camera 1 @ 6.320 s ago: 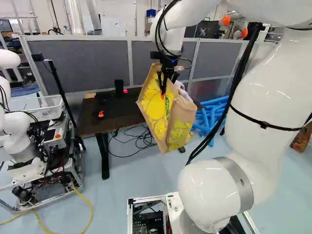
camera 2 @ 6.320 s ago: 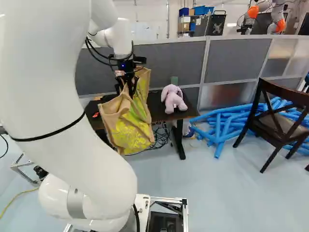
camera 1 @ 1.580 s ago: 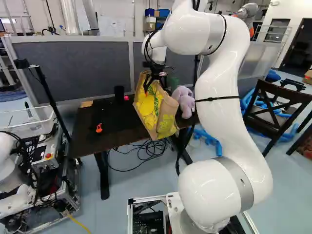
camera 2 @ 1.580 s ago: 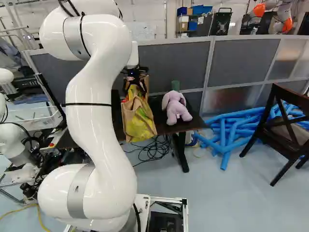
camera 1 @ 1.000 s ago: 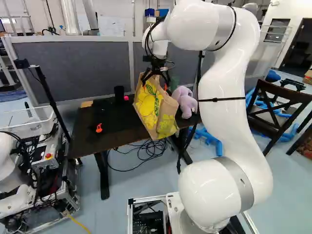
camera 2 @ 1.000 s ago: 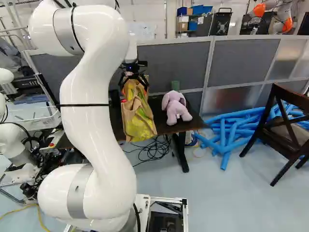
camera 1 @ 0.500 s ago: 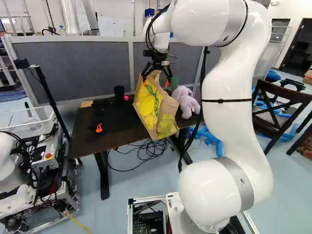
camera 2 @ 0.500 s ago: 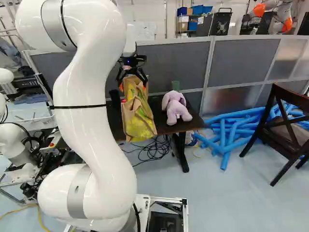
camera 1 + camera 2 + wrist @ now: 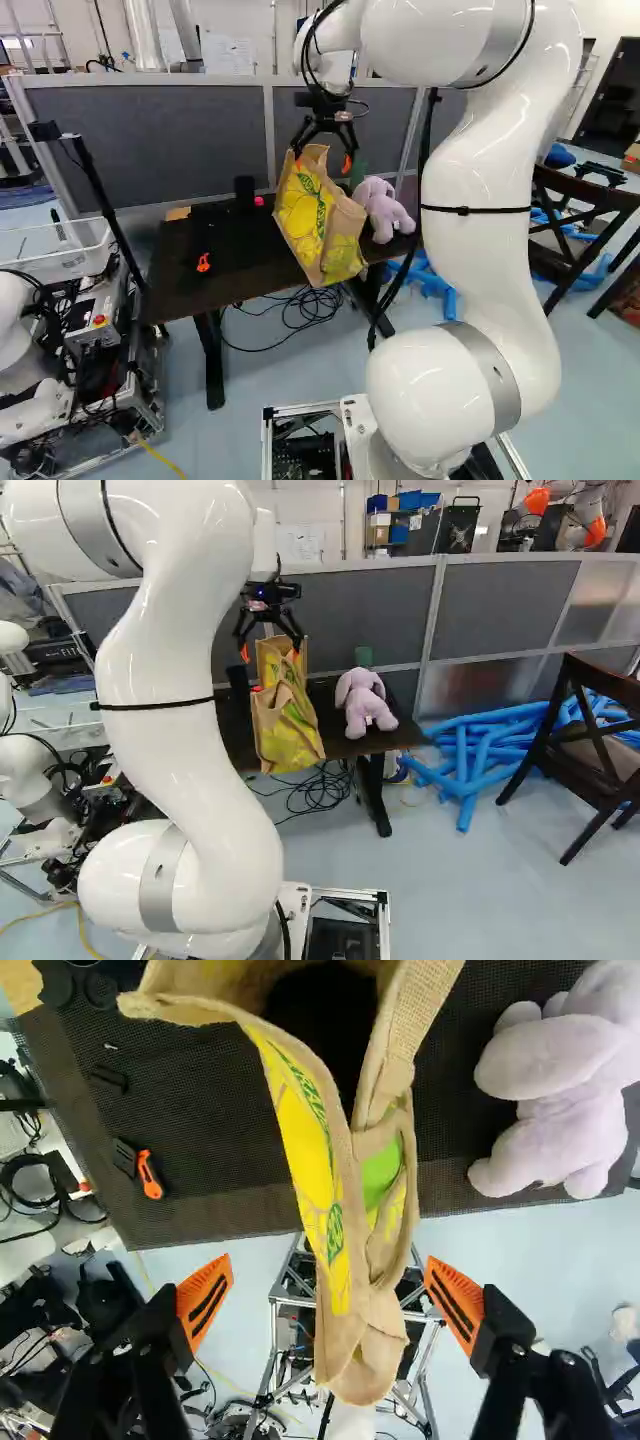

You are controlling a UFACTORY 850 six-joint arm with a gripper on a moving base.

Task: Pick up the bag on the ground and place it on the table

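Left base view: observing the gripper point(image 9: 320, 156) opening and lifting above the bag point(image 9: 320, 215) compared with a second ago, with the bag staying put; also recording a base move since the earliest picture. Right base view: finding the bag beside the plush toy point(image 9: 365, 705), resting at the near edge of the table point(image 9: 390, 744), seemingly overhanging. Wrist view: noting fingers point(image 9: 216, 1274) spreading wide around the bag, pinching nothing. Judging placement nearly complete; advising backing clear without snagging or tipping.
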